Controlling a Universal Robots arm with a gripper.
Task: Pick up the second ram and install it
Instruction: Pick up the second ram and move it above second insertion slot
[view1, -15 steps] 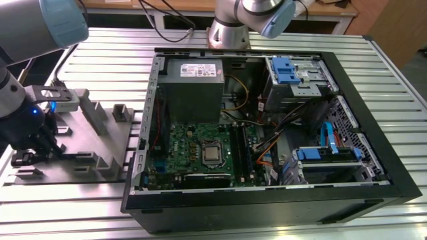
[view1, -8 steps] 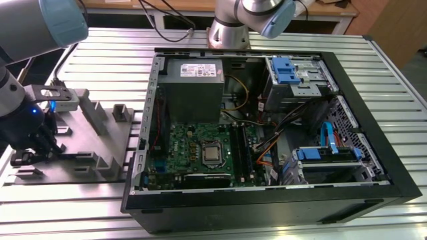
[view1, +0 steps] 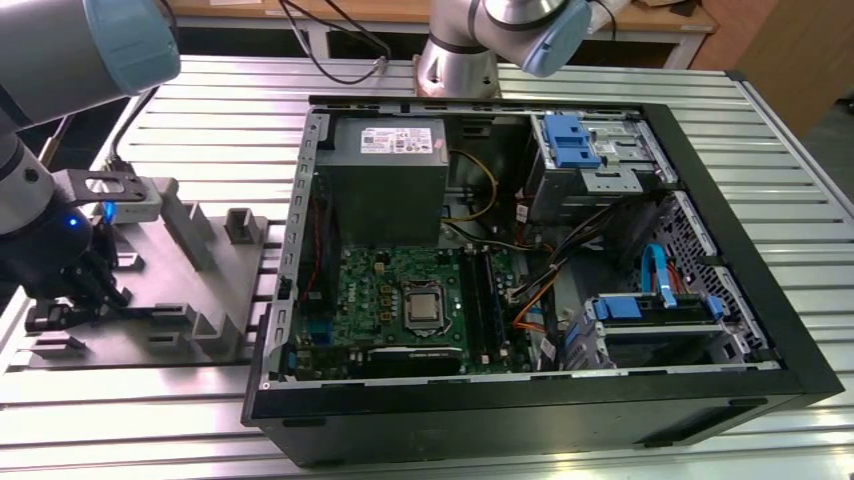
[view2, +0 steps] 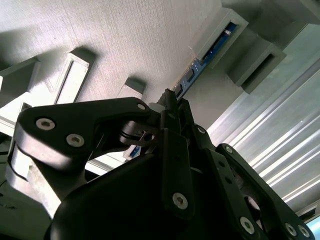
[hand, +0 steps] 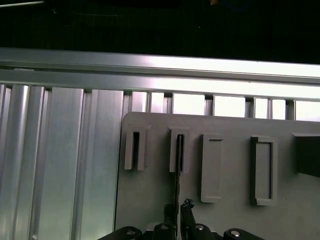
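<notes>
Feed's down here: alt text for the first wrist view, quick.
The gripper is at one end of the second ram, a thin dark stick standing on edge in a slot of the grey fixture plate. The plate lies on a ribbed aluminium table.

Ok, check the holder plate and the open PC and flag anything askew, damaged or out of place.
Nothing stands out. The second ram stands on edge, in line with its slot in the grey holder plate, and the gripper is right at it. The open computer case lies flat on the slatted table, with no visible damage.
</notes>
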